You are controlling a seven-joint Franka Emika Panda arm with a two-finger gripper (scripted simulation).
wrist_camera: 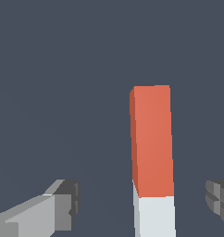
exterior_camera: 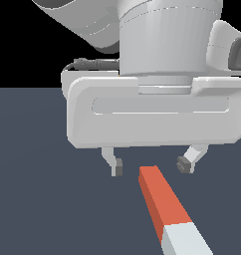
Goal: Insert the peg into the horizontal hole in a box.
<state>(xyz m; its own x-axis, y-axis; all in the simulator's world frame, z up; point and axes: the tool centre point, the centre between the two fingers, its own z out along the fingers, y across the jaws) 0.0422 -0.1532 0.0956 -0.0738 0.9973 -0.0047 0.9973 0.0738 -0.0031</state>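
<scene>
The peg [exterior_camera: 165, 199] lies flat on the dark floor, a long square bar that is orange-red over most of its length with a pale grey-white end [exterior_camera: 184, 240] toward the camera in the exterior view. My gripper [exterior_camera: 149, 166] hangs open above the peg's orange part, its two fingers spread wide on either side and touching nothing. In the wrist view the peg [wrist_camera: 152, 143] runs lengthwise between the two fingertips [wrist_camera: 67, 203], closer to one of them. The box and its hole are out of view.
The arm's large white hand body [exterior_camera: 155, 112] fills the upper half of the exterior view and hides whatever is behind it. A flat dark grey-blue floor [exterior_camera: 43, 199] extends around the peg.
</scene>
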